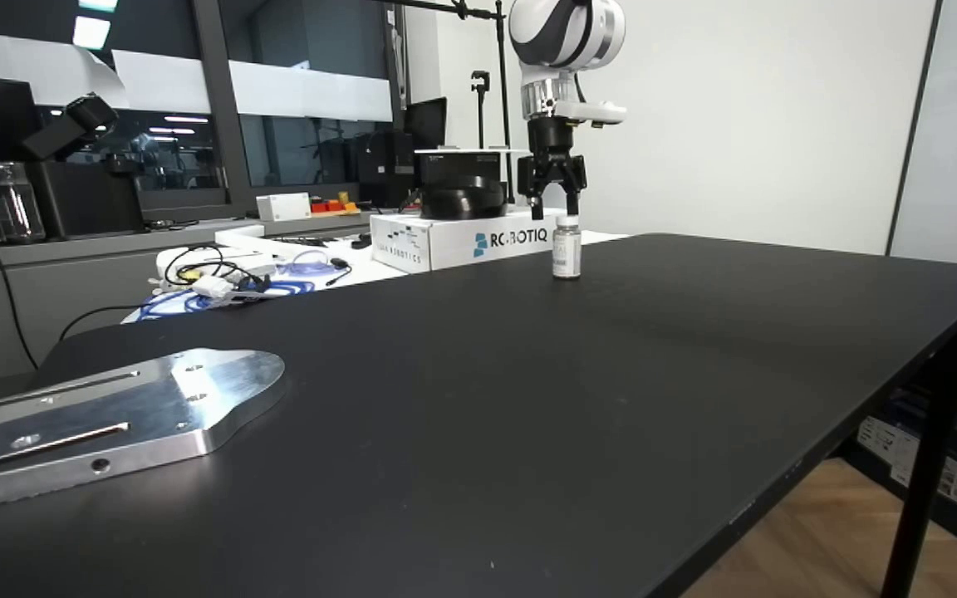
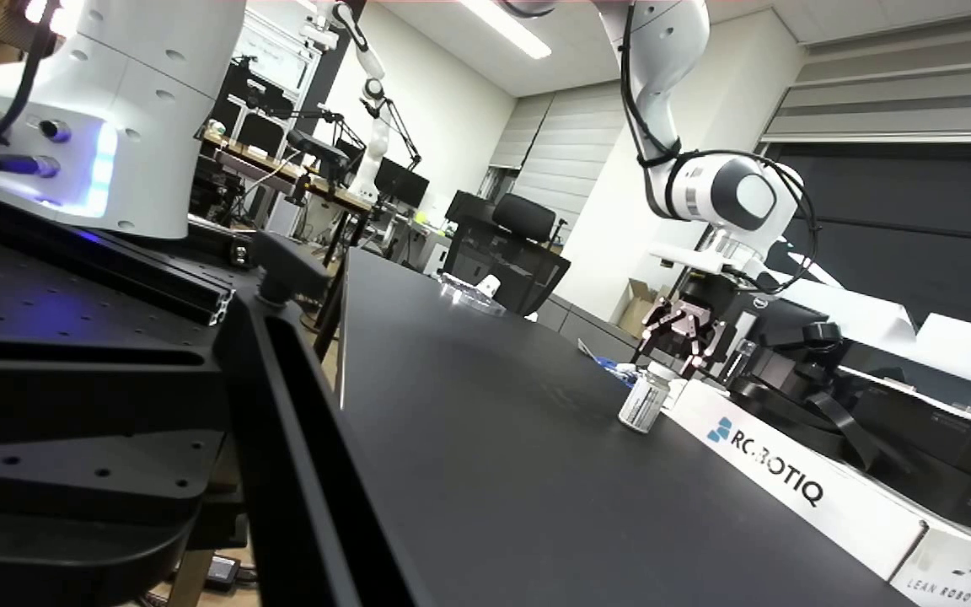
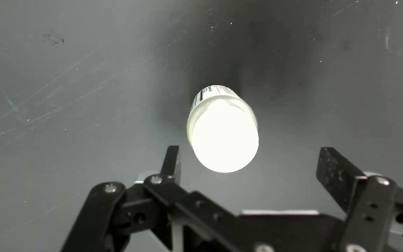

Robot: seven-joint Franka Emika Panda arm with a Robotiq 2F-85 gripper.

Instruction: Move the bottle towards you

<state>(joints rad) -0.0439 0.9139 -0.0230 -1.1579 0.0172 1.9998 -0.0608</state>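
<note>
The bottle (image 1: 566, 251) is a small white cylinder with a pale cap and dark print on its label. It stands upright on the black table, and also shows in an exterior view (image 2: 645, 403). In the wrist view the bottle (image 3: 224, 138) is seen from above, its cap overexposed. My gripper (image 3: 249, 152) is open and empty, pointing down. Its fingertips are just above the cap in an exterior view (image 1: 555, 208). In the wrist view the cap lies between the two fingers, nearer the left one, touching neither.
The black table (image 1: 478, 415) carries a flat metal plate (image 1: 154, 407) at one end. A white Robotiq box (image 2: 789, 472) with black items on it stands beyond the table edge behind the bottle. Cables (image 1: 221, 282) lie beside the box.
</note>
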